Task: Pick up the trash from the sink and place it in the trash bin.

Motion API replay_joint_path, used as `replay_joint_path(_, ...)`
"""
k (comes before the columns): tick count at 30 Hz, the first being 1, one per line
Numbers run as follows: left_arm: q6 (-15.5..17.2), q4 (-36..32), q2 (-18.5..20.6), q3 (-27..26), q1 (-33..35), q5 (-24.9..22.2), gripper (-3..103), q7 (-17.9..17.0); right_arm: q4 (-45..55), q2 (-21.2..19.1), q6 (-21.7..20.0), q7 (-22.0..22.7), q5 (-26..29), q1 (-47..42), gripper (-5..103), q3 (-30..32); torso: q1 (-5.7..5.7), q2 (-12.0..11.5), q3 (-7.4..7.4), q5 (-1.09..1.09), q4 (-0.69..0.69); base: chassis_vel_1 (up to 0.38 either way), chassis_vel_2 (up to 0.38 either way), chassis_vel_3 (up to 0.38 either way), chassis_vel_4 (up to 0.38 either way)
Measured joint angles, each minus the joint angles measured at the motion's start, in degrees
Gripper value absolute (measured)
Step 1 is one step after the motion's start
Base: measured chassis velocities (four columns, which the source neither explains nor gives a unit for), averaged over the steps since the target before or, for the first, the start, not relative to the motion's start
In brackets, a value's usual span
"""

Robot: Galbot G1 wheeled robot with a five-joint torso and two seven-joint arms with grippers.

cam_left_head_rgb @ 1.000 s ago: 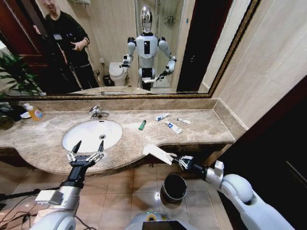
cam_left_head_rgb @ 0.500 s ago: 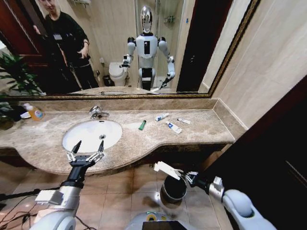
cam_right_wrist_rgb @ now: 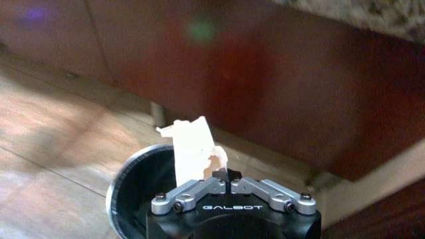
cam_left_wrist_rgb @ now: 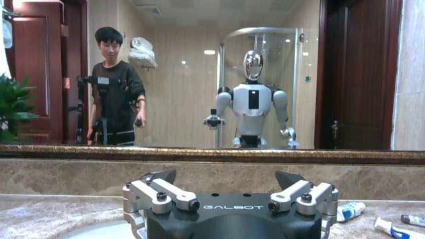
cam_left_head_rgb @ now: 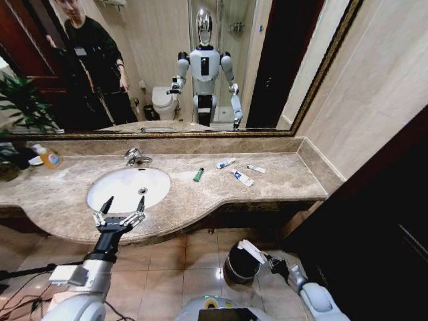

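My right gripper [cam_right_wrist_rgb: 222, 175] pinches the white strip [cam_right_wrist_rgb: 192, 152], which stands up ahead of my fingertips over the trash bin [cam_right_wrist_rgb: 143, 174]. I should let go only once the strip hangs wholly inside the rim. My left gripper [cam_left_head_rgb: 121, 210] waits wide open just short of the sink [cam_left_head_rgb: 127, 187].

Warm indoor light washed the marble counter [cam_left_head_rgb: 281, 179] evenly, with glare on the sink [cam_left_head_rgb: 127, 187]. The head view bowed at its edges. The right wrist view was dim, blurred, cabinet [cam_right_wrist_rgb: 265, 89] soft.
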Motion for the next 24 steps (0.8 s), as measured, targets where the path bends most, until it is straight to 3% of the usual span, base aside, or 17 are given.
replay_joint_path(3, 0.0, 0.0, 0.0, 0.0, 0.0, 0.0, 100, 0.0, -3.3, 1.2, 0.9, 2.8, -0.5, 1.5, 0, -0.4, 0.00, 0.0, 0.00, 0.00, 0.00, 0.000, 0.000, 0.000, 0.000)
replay_joint_path(10, 0.0, 0.0, 0.0, 0.0, 0.0, 0.0, 100, 0.0, -6.9, 2.7, 2.8, 3.5, -1.1, 2.8, -3, -0.9, 0.00, 0.0, 0.00, 0.00, 0.00, 0.000, 0.000, 0.000, 0.000)
replay_joint_path(12, 0.0, 0.0, 0.0, 0.0, 0.0, 0.0, 100, 0.0, -7.2, 3.0, 2.4, 3.5, -1.0, 3.0, 8, -1.3, 0.00, 0.0, 0.00, -0.01, 0.00, 0.000, 0.000, 0.000, 0.000)
replay_joint_path(17, 0.0, 0.0, 0.0, 0.0, 0.0, 0.0, 100, 0.0, -7.2, 3.5, 1.8, 3.5, -0.7, 3.1, 19, -1.8, 0.00, 0.0, 0.00, 0.01, 0.00, 0.000, 0.000, 0.000, 0.000)
replay_joint_path(23, 0.0, 0.0, 0.0, 0.0, 0.0, 0.0, 100, 0.0, -5.5, 4.4, 0.9, 3.4, -0.9, 2.9, 45, -2.4, 0.00, 0.0, 0.00, 0.00, 0.00, 0.000, 0.000, 0.000, 0.000)
replay_joint_path(24, 0.0, 0.0, 0.0, 0.0, 0.0, 0.0, 100, 0.0, -5.5, 4.4, 0.9, 3.4, -0.9, 2.9, 45, -2.4, 0.00, 0.0, 0.00, 0.00, 0.00, 0.000, 0.000, 0.000, 0.000)
